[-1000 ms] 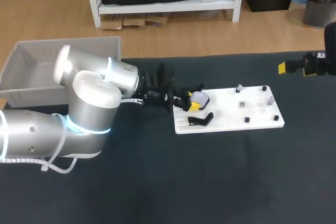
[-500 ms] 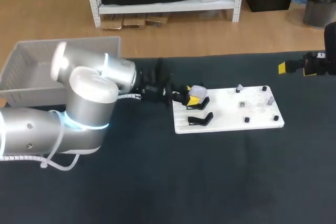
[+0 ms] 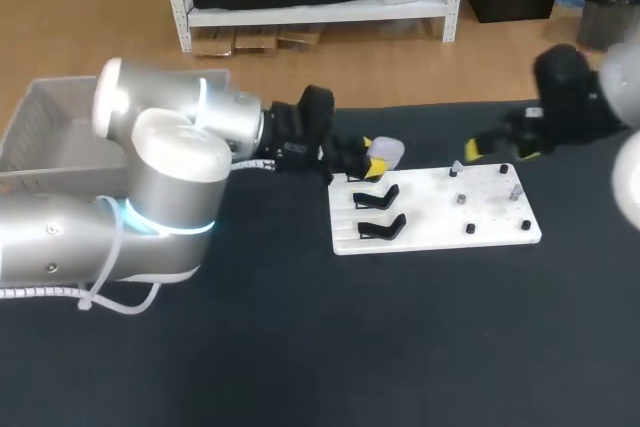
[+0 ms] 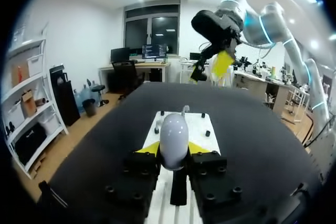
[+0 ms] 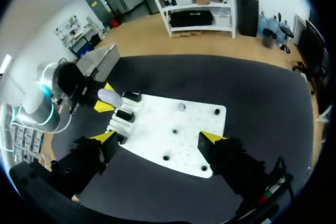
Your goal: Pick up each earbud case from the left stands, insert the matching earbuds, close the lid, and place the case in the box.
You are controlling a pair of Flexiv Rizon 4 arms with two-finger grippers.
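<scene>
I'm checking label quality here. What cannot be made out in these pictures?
- Pale grey oval earbud case, left wrist view: only its rounded end shows; lid state unclear.
- Small pieces on the white board, head view: too small to tell earbuds from pegs.
- Grey plastic box, head view: inside partly hidden by my left arm.

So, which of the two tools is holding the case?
The left tool: it is shut on the pale case. The right tool is open, with nothing between its fingers.
</scene>
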